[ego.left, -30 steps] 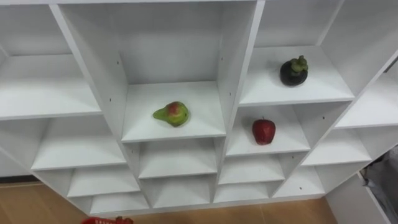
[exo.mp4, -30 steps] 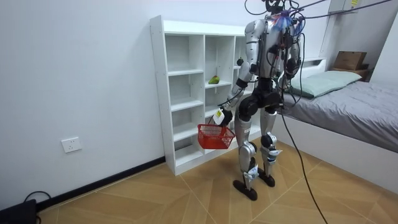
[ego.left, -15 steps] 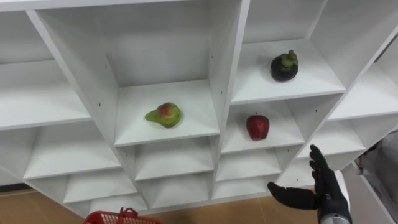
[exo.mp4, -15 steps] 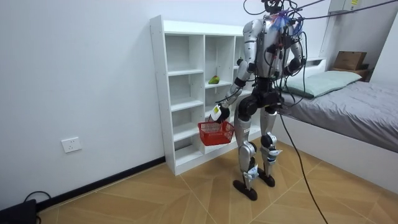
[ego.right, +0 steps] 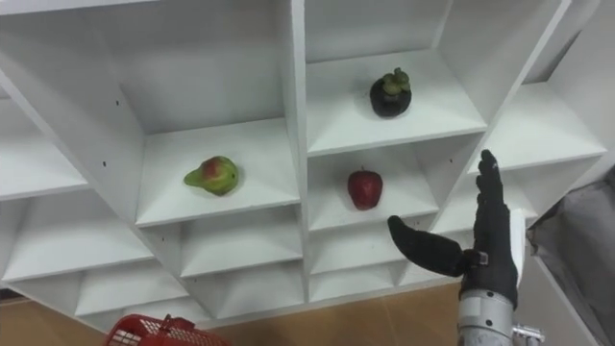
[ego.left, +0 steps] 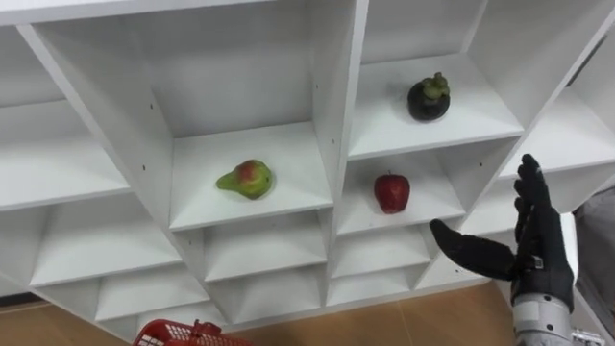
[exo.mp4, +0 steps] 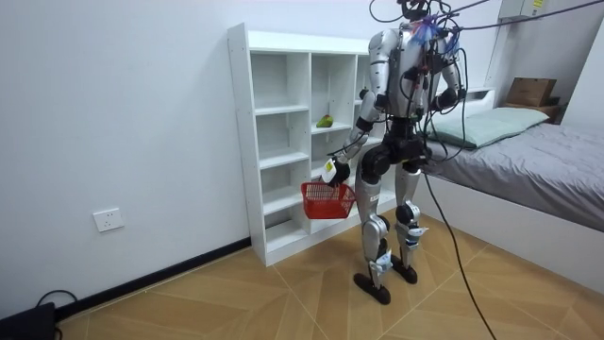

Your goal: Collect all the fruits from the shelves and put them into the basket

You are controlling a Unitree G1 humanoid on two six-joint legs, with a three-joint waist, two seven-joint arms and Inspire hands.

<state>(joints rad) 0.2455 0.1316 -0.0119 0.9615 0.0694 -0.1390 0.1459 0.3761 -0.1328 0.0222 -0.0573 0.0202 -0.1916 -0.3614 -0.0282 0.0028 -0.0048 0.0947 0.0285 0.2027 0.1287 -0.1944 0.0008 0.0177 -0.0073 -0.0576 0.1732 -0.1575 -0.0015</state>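
A white closet of open shelves (ego.left: 332,115) holds three fruits. A green-red pear (ego.left: 244,179) lies in the middle compartment. One column to the right, a dark mangosteen (ego.left: 428,96) sits on the upper shelf and a red apple (ego.left: 391,192) rests on the shelf below it. My right hand (ego.left: 524,252) is raised at the lower right, open with straight fingers and thumb spread, a little right of and below the apple, touching nothing. In the room view my left hand (exo.mp4: 329,171) hangs at my side with a red basket (exo.mp4: 327,201) below it.
The red basket's rim (ego.left: 187,334) shows at the bottom edge of the eye view. I stand right before the closet (exo.mp4: 288,132) on a wooden floor. A bed (exo.mp4: 528,170) lies at the room view's right, to my right.
My right hand has risen from the lower right corner towards the apple's shelf. The eye view has shifted a little to the right. The basket in the room view has lifted slightly.
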